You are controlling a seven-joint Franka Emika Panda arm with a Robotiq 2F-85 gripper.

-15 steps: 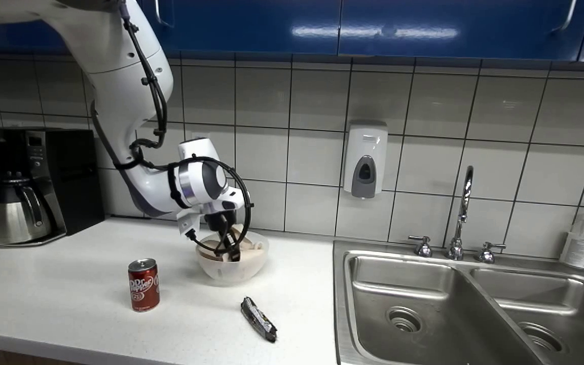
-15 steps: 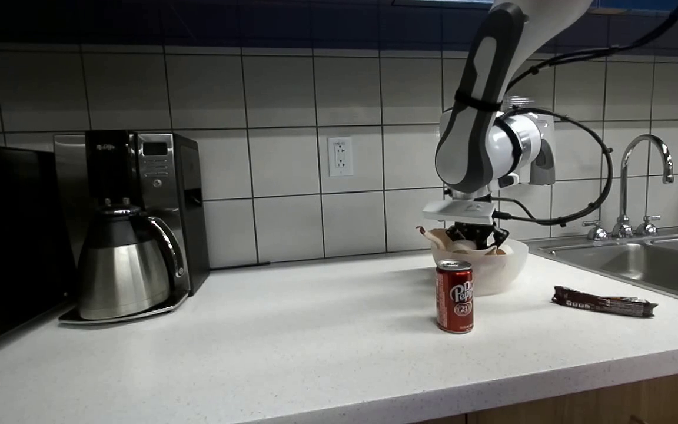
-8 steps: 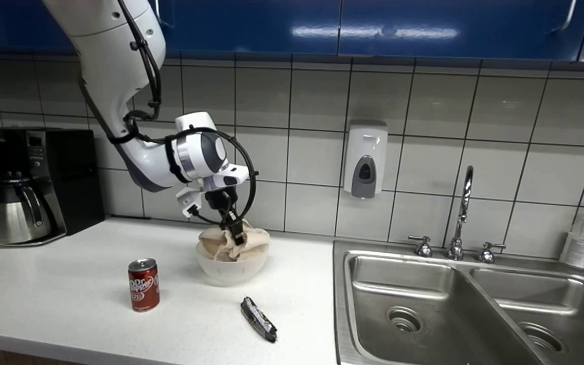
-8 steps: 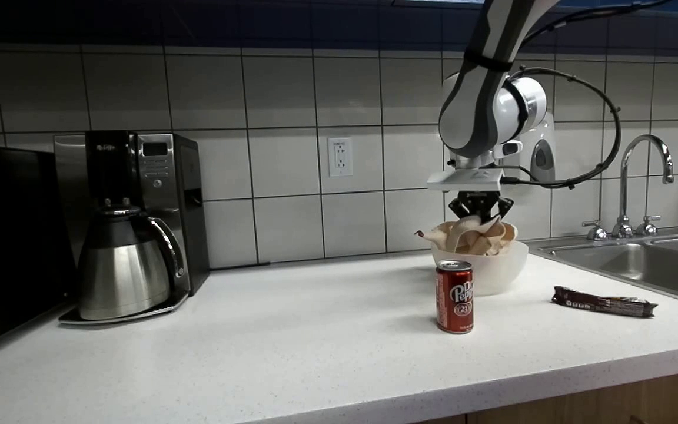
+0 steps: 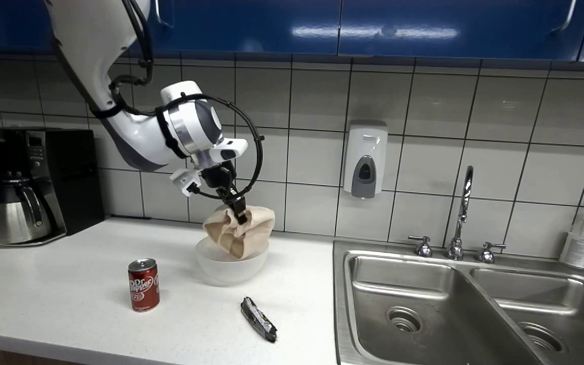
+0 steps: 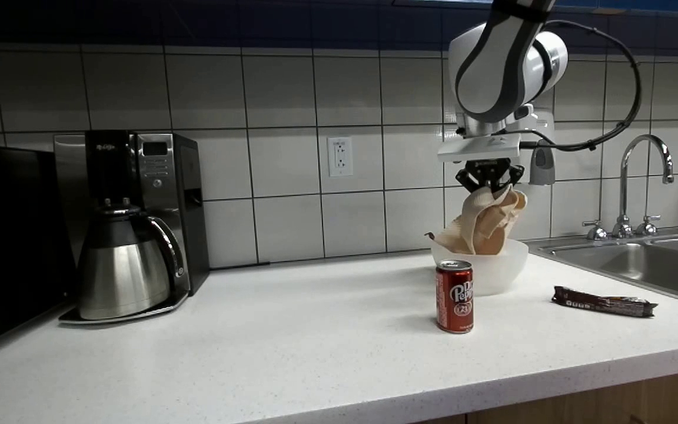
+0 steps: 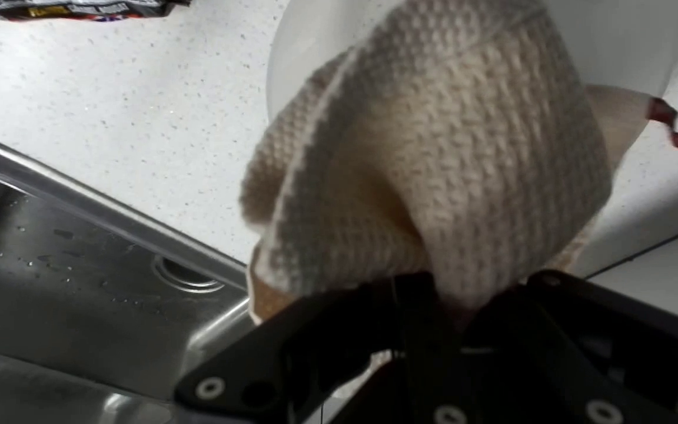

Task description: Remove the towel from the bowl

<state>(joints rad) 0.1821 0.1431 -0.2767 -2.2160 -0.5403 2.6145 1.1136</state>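
The black two-fingered claw (image 6: 495,186) pinches the crumpled beige cloth towel (image 5: 243,235), hanging at the mouth of the round, translucent white bowl (image 5: 231,272) near the back edge of the speckled white worktop (image 6: 315,312). Raise it vertically until every fold clears the rim before moving sideways.

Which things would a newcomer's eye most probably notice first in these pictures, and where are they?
Probably the beige towel, pinched in the gripper and hanging crumpled at the mouth of the bowl. Next might come the red can, upright on the counter; in an exterior view it hides part of the bowl. The steel sink, right of the bowl in both exterior views, would likely follow.
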